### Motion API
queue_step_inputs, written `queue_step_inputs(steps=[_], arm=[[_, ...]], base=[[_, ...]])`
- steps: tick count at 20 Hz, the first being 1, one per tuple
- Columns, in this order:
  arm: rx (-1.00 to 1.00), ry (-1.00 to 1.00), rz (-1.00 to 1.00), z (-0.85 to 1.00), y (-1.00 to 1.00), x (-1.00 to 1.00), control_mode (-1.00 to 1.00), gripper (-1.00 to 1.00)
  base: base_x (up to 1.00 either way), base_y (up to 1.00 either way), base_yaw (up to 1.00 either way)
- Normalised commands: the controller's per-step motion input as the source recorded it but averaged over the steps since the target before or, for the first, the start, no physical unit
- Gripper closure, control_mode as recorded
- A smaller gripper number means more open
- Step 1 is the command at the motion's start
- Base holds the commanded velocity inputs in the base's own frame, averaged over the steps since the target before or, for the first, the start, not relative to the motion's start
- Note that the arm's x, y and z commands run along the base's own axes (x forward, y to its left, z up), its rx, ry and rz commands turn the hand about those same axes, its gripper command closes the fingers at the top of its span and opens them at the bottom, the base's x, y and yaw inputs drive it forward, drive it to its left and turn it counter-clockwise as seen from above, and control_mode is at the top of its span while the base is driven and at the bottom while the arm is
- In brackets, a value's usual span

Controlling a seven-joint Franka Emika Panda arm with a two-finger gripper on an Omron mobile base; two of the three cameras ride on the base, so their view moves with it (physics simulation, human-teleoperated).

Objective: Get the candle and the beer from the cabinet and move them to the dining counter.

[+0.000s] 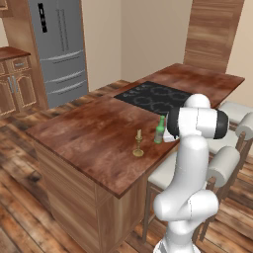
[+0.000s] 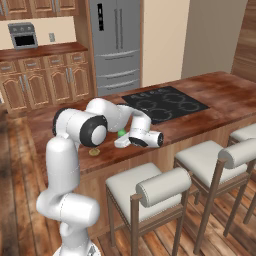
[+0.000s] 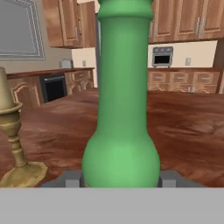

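Standing near counter edge (image 1: 99, 178), beer (image 1: 159, 130), candle (image 1: 139, 143) beside

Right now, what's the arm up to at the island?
The white arm's gripper has its fingers on either side of the slim green glass bottle, which stands upright on the reddish-brown wood island counter. The cream candle in its brass holder stands on the counter beside it. Whether the bottle is still clamped can't be told.
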Motion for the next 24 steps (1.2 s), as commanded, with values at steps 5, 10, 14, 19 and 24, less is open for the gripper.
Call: queue_step_inputs(steps=[5, 10, 14, 19, 24], arm=[[0.0, 0.0, 0.02, -0.08, 0.03, 0.26, -1.0, 1.0], [0.0, 0.06, 0.04, -0.08, 0.02, 0.29, -1.0, 1.0], [0.0, 0.06, 0.04, -0.19, 0.06, 0.28, -1.0, 1.0], [0.0, 0.03, 0.05, -0.26, 0.02, 0.19, -1.0, 1.0], [0.0, 0.0, 0.05, -0.34, 0.2, 0.0, -1.0, -1.0]], base=[[0.0, 0.0, 0.0], [0.0, 0.0, 0.0], [0.0, 0.0, 0.0], [0.0, 0.0, 0.0], [0.0, 0.0, 0.0]])
